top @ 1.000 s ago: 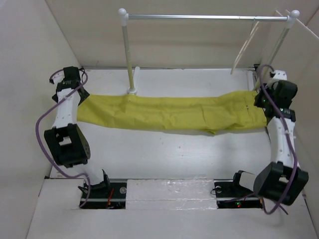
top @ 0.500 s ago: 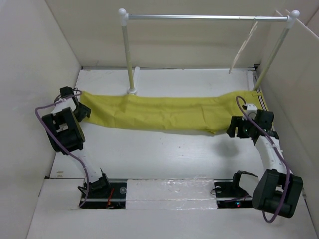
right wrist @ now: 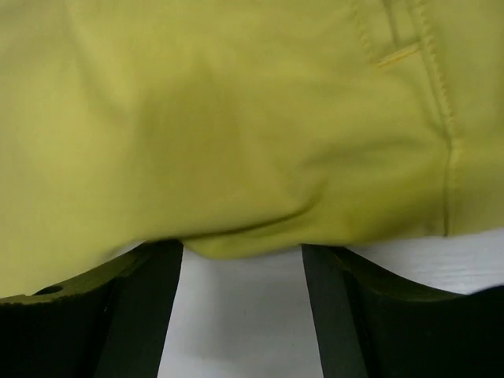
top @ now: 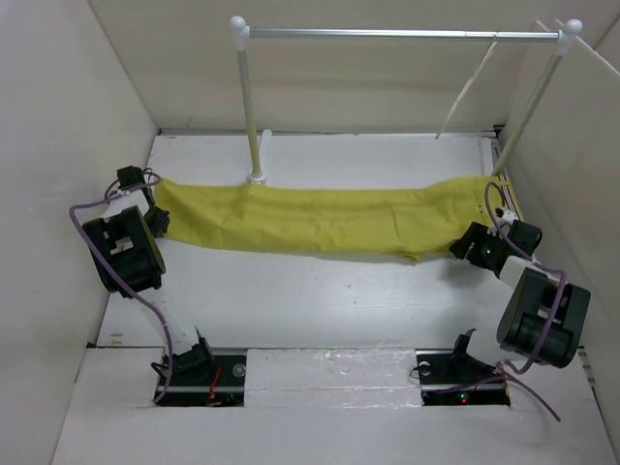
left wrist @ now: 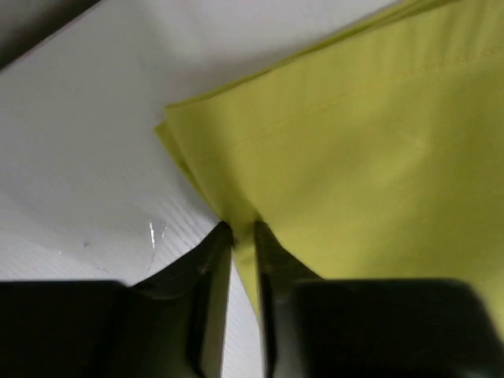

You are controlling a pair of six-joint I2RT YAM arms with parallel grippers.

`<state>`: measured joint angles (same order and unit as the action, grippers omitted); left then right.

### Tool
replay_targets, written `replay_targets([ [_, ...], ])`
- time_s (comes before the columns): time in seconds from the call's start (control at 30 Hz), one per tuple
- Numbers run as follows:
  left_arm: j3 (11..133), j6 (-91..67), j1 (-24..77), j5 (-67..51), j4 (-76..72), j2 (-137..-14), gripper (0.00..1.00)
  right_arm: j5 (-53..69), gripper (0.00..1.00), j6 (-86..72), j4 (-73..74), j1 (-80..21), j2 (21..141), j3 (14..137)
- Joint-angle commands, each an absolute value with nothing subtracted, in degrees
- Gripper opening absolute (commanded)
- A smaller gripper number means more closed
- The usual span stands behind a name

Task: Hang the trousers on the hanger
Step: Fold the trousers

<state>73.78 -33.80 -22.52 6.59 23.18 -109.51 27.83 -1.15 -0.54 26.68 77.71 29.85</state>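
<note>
The mustard-yellow trousers (top: pixel 320 218) lie flat across the white table, stretched from left to right. My left gripper (top: pixel 155 221) is at their left end. In the left wrist view it (left wrist: pixel 242 230) is shut on the corner edge of the trousers (left wrist: pixel 354 142). My right gripper (top: pixel 472 243) sits at the near edge of the right end. There it (right wrist: pixel 242 250) is open, its fingers wide apart with the cloth edge (right wrist: pixel 236 118) at their tips and bare table between them. The cream hanger (top: pixel 463 82) hangs from the rail at the far right.
A silver rail (top: pixel 402 33) on two white posts spans the back. The left post's base (top: pixel 257 176) stands against the far edge of the trousers. Beige walls close in the left, right and back. The arm bases sit at the near edge.
My left gripper has closed on the trousers' left corner. The right arm has drawn back from the far right and its open gripper has come to the near edge of the cloth.
</note>
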Motion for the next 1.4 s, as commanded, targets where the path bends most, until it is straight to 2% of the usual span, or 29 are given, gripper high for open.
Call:
replay_targets([
  [0.0, 76.10, -32.79, -22.59, 6.94, 22.94, -112.58, 0.09, 27.68, 0.66, -7.81, -10.35, 27.07, 82.78, 30.67],
  [0.03, 76.72, -32.26, -22.59, 6.77, 23.90, -113.20, 0.02, 27.42, 0.65, -9.74, -11.94, 27.07, 83.58, 30.59],
  [0.07, 77.95, -31.99, -22.59, 7.29, 24.86, -113.73, 0.00, 26.99, 0.57, -10.54, -13.35, 27.07, 84.11, 30.41],
  [0.1, 79.35, -31.64, -22.59, 8.77, 25.57, -114.17, 0.00, 26.72, 0.40, -11.24, -15.19, 26.37, 84.37, 30.41],
  [0.13, 79.63, -31.21, -22.59, 9.05, 25.75, -114.17, 0.00, 26.37, 0.36, -11.60, -15.29, 26.37, 84.64, 30.93],
  [0.17, 79.89, -31.11, -22.59, 9.66, 26.10, -113.91, 0.00, 25.58, 0.25, -11.43, -14.86, 25.67, 84.90, 31.46],
  [0.2, 80.24, -31.20, -22.59, 11.76, 26.54, -113.65, 0.00, 24.79, 0.00, -11.16, -13.72, 25.66, 84.99, 31.90],
  [0.37, 77.97, -32.34, -22.59, 19.67, 29.26, -108.99, 0.00, 24.17, 0.00, -3.01, -4.33, 27.77, 78.59, 33.48],
  [0.4, 76.57, -32.60, -22.59, 22.21, 29.79, -106.81, 0.00, 22.95, 0.00, -0.73, 3.18, 28.90, 76.49, 34.10],
  [0.53, 72.52, -32.78, -23.12, 28.64, 33.12, -100.65, 0.00, 21.27, 0.00, 10.26, 16.33, 32.34, 65.33, 34.72],
  [0.7, 66.63, -34.88, -23.12, 34.80, 36.73, -94.23, 0.00, 26.27, 0.00, 16.60, 26.35, 38.49, 61.44, 31.21],
  [0.73, 66.10, -36.55, -24.42, 35.15, 40.31, -93.35, 0.00, 27.67, 0.12, 18.87, 28.37, 40.67, 60.30, 30.68],
  [0.8, 66.44, -37.35, -25.22, 34.20, 41.21, -92.38, 0.24, 28.29, 0.53, 19.42, 29.87, 40.69, 59.50, 31.28],
  [0.83, 66.79, -37.18, -25.22, 33.32, 42.26, -91.68, 0.34, 28.47, 0.67, 19.34, 30.14, 39.56, 59.59, 31.90],
  [0.87, 67.93, -37.35, -25.22, 31.92, 42.80, -90.71, 0.57, 28.91, 0.75, 18.99, 30.23, 37.11, 60.02, 32.60],
  [0.93, 70.12, -38.05, -25.22, 26.15, 43.33, -85.19, 0.65, 32.51, 0.74, 17.94, 32.07, 35.52, 60.47, 35.84],
  [1.03, 71.80, -38.41, -23.91, 24.79, 44.03, -82.36, 0.65, 31.99, 0.73, 16.53, 32.60, 34.02, 59.16, 37.61],
  [1.1, 73.47, -36.75, -20.93, 22.33, 42.90, -82.00, 0.60, 29.98, 0.73, 15.83, 32.17, 33.13, 57.67, 37.71],
  [1.2, 71.64, -36.13, -10.93, 16.64, 38.88, -80.69, 0.56, 27.77, 0.76, 15.21, 31.38, 34.62, 58.27, 36.65],
  [1.27, 69.19, -36.30, 0.75, 11.89, 35.79, -79.02, 0.42, 29.77, 0.81, 13.72, 28.76, 36.81, 58.88, 34.90],
  [1.37, 67.86, -37.70, 17.19, 10.90, 32.79, -79.36, 0.21, 30.15, 0.85, 11.43, 27.16, 42.17, 61.25, 35.07],
])
